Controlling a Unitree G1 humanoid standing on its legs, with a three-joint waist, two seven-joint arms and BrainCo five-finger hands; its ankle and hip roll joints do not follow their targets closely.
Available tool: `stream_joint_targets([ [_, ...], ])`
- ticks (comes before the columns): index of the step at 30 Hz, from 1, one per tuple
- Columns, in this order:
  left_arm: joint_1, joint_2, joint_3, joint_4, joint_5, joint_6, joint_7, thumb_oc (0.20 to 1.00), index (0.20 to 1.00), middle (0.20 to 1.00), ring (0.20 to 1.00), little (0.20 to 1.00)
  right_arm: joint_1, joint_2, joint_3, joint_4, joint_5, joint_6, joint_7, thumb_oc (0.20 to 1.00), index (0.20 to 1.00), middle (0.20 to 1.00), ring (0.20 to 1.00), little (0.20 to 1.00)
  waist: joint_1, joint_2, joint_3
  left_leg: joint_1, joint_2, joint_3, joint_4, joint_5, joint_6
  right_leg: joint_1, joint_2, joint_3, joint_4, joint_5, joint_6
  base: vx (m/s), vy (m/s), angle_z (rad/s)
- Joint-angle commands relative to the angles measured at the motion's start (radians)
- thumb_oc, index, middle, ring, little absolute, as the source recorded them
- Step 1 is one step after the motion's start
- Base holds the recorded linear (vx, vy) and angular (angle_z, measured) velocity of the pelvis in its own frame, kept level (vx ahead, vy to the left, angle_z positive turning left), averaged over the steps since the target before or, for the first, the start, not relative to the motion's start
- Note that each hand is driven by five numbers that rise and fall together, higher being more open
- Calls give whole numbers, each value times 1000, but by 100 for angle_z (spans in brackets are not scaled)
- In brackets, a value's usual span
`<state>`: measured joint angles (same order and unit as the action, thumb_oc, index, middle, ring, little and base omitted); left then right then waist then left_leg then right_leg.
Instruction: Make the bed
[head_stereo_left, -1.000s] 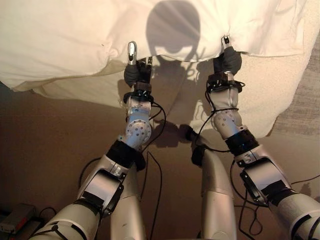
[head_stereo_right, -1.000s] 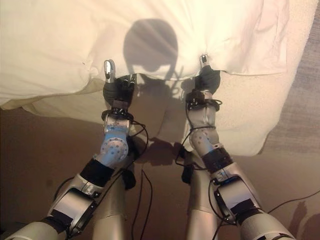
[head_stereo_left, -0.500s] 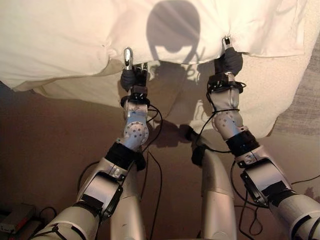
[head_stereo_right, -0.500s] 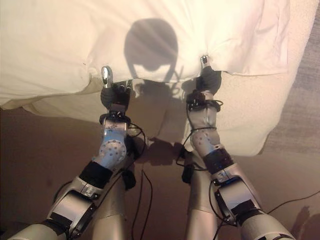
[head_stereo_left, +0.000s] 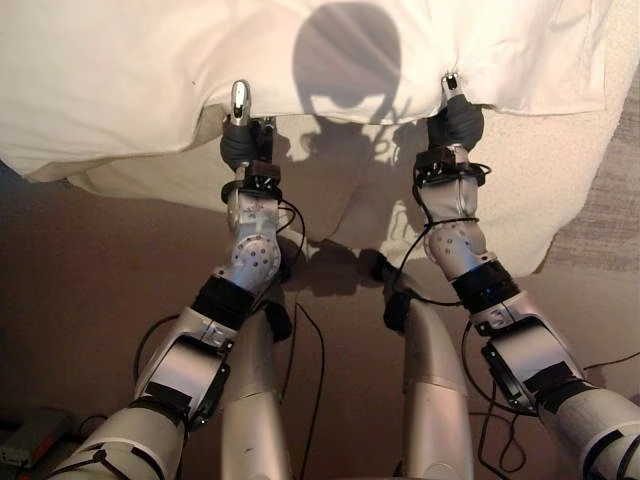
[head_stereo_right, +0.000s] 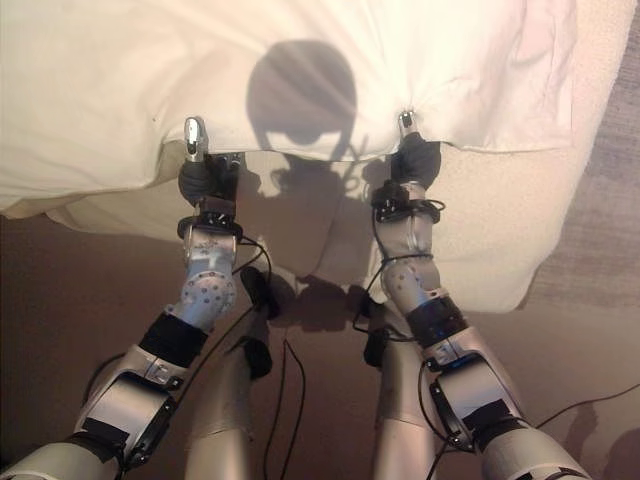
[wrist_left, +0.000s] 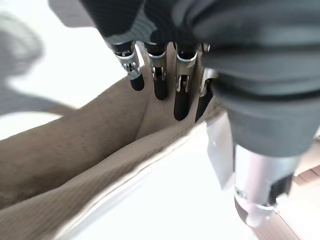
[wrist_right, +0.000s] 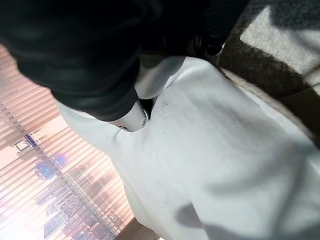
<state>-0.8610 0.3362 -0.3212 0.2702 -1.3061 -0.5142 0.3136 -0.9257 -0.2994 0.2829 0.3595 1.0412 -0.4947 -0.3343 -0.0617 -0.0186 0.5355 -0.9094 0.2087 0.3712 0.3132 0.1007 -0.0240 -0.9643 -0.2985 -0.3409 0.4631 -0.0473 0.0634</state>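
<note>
A white duvet (head_stereo_left: 120, 70) covers the bed, and its near edge hangs over a cream blanket (head_stereo_left: 540, 190). My left hand (head_stereo_left: 240, 145) is at that edge, left of the middle. Its thumb stands up over the white cloth and its straight fingers (wrist_left: 181, 95) reach under, against the cream cloth (wrist_left: 75, 140); the hand is open. To the right, my right hand (head_stereo_left: 456, 120) is shut on the duvet's edge, and the cloth puckers where it is pinched. From the right wrist, white cloth (wrist_right: 225, 165) bunches against the hand (wrist_right: 75, 60).
The cream blanket hangs down the bed's side to the brown floor (head_stereo_left: 90, 300). A grey rug (head_stereo_left: 615, 200) lies at the right. A small flat device (head_stereo_left: 30, 440) rests on the floor at the lower left.
My left hand has slid to the left along the duvet's edge. The right hand has kept its hold in the same place.
</note>
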Motion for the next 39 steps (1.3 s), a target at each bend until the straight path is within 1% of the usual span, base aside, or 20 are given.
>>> stream_joint_targets([
  [1,-65,76,122,13,95,-68,6,1000,1000,1000,1000,1000,104,-80,-42,-54,-14,-31,24,200,200,200,200,200,3,17,-15,26,-27,32,106,-162,-23,-12,34,-15,26,42,75,0,0,0],
  [10,-69,111,135,11,111,-72,1,1000,1000,1000,1000,1000,142,-92,-42,-55,-11,-23,46,200,200,200,200,200,1,19,-15,27,-29,33,113,-168,-20,-8,32,-9,32,42,74,0,0,0],
  [17,-32,120,187,-14,109,-99,3,1000,1000,1000,1000,1000,173,-95,-50,-65,-11,-15,57,200,200,200,200,200,4,24,-15,27,-32,34,113,-170,-18,-11,29,-7,36,40,75,0,0,0],
  [25,18,129,240,-24,112,-113,9,1000,1000,1000,1000,1000,192,-103,-57,-87,-16,-15,58,200,200,200,200,200,13,29,-15,27,-35,34,110,-168,-17,-10,25,-12,38,41,76,0,0,0],
  [36,35,158,267,-18,151,-109,20,1000,1000,1000,1000,1000,205,-109,-72,-97,-21,-13,68,200,200,200,200,200,19,40,-15,26,-39,33,110,-169,-15,-9,25,-10,39,42,74,0,0,0],
  [37,36,167,271,-17,159,-110,23,200,200,200,200,200,207,-111,-73,-97,-22,-13,69,200,200,200,200,200,20,41,-15,28,-39,34,109,-169,-15,-8,25,-10,40,41,74,0,0,0],
  [39,38,176,283,-16,169,-114,32,200,200,200,200,200,211,-113,-75,-98,-25,-14,68,200,200,200,200,200,22,42,-15,32,-40,36,109,-170,-13,-5,23,-9,42,41,74,0,0,0],
])
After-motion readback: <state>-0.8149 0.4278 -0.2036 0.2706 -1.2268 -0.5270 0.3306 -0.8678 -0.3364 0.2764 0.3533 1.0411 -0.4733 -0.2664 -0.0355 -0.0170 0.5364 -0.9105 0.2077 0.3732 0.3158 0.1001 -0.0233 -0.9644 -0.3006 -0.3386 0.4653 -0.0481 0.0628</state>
